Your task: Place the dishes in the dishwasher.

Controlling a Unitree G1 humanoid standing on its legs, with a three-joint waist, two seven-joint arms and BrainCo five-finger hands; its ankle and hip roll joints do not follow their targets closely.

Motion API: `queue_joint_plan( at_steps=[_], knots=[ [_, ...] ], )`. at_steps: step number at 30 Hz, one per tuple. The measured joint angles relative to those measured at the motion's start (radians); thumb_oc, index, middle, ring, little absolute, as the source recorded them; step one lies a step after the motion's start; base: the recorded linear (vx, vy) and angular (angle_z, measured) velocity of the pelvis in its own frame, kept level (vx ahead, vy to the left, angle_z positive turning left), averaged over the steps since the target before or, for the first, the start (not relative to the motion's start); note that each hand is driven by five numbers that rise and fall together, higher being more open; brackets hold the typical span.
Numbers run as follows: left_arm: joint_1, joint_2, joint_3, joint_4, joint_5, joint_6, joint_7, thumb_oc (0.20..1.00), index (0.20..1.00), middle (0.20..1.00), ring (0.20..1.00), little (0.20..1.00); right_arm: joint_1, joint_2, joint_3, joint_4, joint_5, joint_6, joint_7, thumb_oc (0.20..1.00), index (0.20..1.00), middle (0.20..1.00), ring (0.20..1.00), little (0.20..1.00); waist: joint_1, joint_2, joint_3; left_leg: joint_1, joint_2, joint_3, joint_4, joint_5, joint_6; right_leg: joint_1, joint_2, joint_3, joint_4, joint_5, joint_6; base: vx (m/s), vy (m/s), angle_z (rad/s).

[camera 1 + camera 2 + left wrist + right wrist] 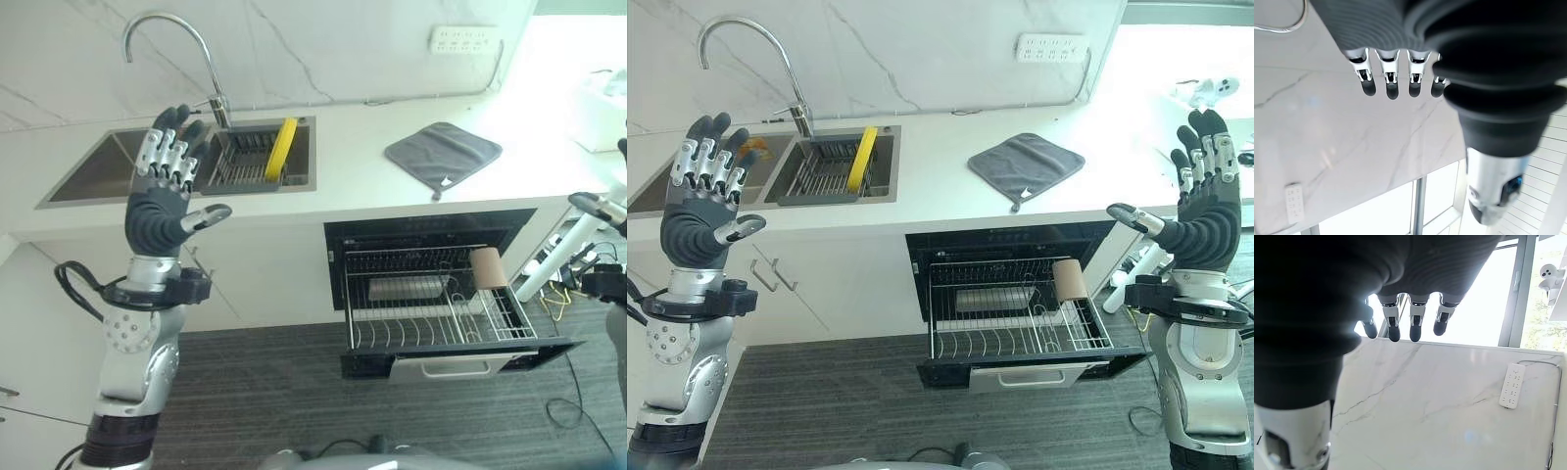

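Right eye view: round yellow plate point(861, 158), wire rack point(828, 168)

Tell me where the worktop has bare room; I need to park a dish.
Bare worktop lies between the sink and the grey cloth, and along the front edge above the open dishwasher. The sink's drying rack, holding a yellow plate, is otherwise empty.

yellow plate point(860, 159); grey cloth point(1026, 164); white veined marble wall point(921, 49); tan cup point(1070, 280).
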Motion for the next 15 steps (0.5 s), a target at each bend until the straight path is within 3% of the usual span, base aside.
queue_joint_plan(
  at_steps=[1,2,5,6,8,9,10,11,12,13,15],
  knots=[
    [0.0,0.0,0.0,0.0,0.0,0.0,0.0,1.0,1.0,1.0,1.0,1.0,0.0,0.0,0.0,0.0,0.0,0.0,0.0,1.0,1.0,1.0,1.0,1.0,0.0,0.0,0.0,0.0,0.0,0.0,0.0,0.0,0.0,0.0,0.0,0.0,0.0,0.0,0.0,0.09,0.285,-0.09],
    [0.0,-0.002,-0.003,0.001,-0.005,0.0,0.001,1.0,1.0,1.0,1.0,1.0,-0.003,-0.003,-0.004,0.008,0.003,0.001,0.016,1.0,1.0,1.0,1.0,1.0,-0.009,0.012,-0.001,0.051,0.066,-0.006,-0.125,0.047,-0.064,-0.009,0.001,0.008,0.005,0.016,0.021,0.07,0.252,-0.16],
    [-0.003,-0.031,-0.005,0.006,-0.005,-0.011,0.004,1.0,1.0,1.0,1.0,1.0,-0.004,-0.027,-0.026,0.041,0.013,0.013,0.049,1.0,1.0,1.0,1.0,1.0,-0.011,0.044,-0.003,0.097,0.13,-0.042,-0.196,0.09,-0.115,-0.019,-0.002,0.042,-0.005,0.034,0.047,0.11,0.399,-0.32],
    [0.0,-0.048,-0.011,0.013,-0.004,-0.017,0.004,1.0,1.0,1.0,1.0,1.0,-0.005,-0.052,-0.037,0.042,0.03,0.025,0.057,1.0,1.0,1.0,1.0,1.0,-0.009,0.057,0.0,0.105,0.147,-0.055,-0.215,0.107,-0.113,-0.021,-0.011,0.057,-0.007,0.042,0.06,0.11,0.475,-0.35],
    [0.001,-0.067,-0.015,0.037,-0.005,-0.029,0.004,1.0,1.0,1.0,1.0,1.0,-0.011,-0.084,-0.041,0.043,0.031,0.027,0.066,1.0,1.0,1.0,1.0,1.0,-0.011,0.072,-0.001,0.105,0.136,-0.051,-0.214,0.116,-0.108,-0.015,-0.052,0.071,-0.014,0.054,0.084,0.12,0.543,-0.29],
    [0.003,-0.075,-0.014,0.038,-0.005,-0.035,0.002,1.0,1.0,1.0,1.0,1.0,-0.021,-0.105,-0.041,0.044,0.031,0.028,0.066,1.0,1.0,1.0,1.0,1.0,-0.011,0.093,-0.002,0.105,0.126,-0.054,-0.214,0.131,-0.086,-0.013,-0.066,0.079,-0.02,0.064,0.112,0.11,0.607,-0.18],
    [0.004,-0.094,-0.013,0.04,-0.007,-0.041,-0.009,1.0,1.0,1.0,1.0,1.0,-0.039,-0.139,-0.047,0.044,0.031,0.035,0.064,1.0,1.0,1.0,1.0,1.0,-0.013,0.137,-0.001,0.099,0.083,-0.054,-0.209,0.13,-0.063,-0.006,-0.092,0.08,-0.024,0.076,0.162,0.12,0.626,0.0],
    [0.011,-0.09,0.0,0.044,-0.01,-0.046,-0.017,1.0,1.0,1.0,1.0,1.0,-0.031,-0.097,-0.037,0.042,0.029,0.04,0.065,1.0,1.0,1.0,1.0,1.0,-0.016,0.086,-0.004,0.109,-0.002,-0.044,-0.206,0.112,-0.068,0.002,-0.178,0.08,-0.01,0.078,0.191,0.15,0.658,0.21],
    [0.002,-0.074,0.011,0.04,-0.027,-0.051,-0.019,1.0,1.0,1.0,1.0,1.0,-0.031,-0.077,-0.038,0.035,0.027,0.046,0.059,1.0,1.0,1.0,1.0,1.0,-0.008,0.019,0.0,0.102,-0.088,-0.036,-0.189,0.07,-0.035,0.003,-0.27,0.083,0.002,0.083,0.211,0.15,0.54,0.38],
    [-0.015,-0.057,0.009,0.04,-0.028,-0.05,-0.02,1.0,1.0,1.0,1.0,1.0,-0.032,-0.057,-0.04,0.011,0.027,0.045,0.053,1.0,1.0,1.0,1.0,1.0,0.001,-0.011,0.019,0.086,-0.125,-0.04,-0.144,0.035,-0.006,-0.007,-0.322,0.077,0.048,0.111,0.224,0.18,0.542,0.41],
    [-0.022,-0.036,0.005,0.034,-0.026,-0.035,-0.034,1.0,1.0,1.0,1.0,1.0,0.012,0.0,-0.052,-0.037,0.027,0.032,0.05,1.0,1.0,1.0,1.0,1.0,0.012,-0.014,0.023,0.07,-0.165,-0.067,-0.11,0.013,0.044,-0.056,-0.363,0.096,0.133,0.251,0.221,0.19,0.55,0.46]
  ],
)
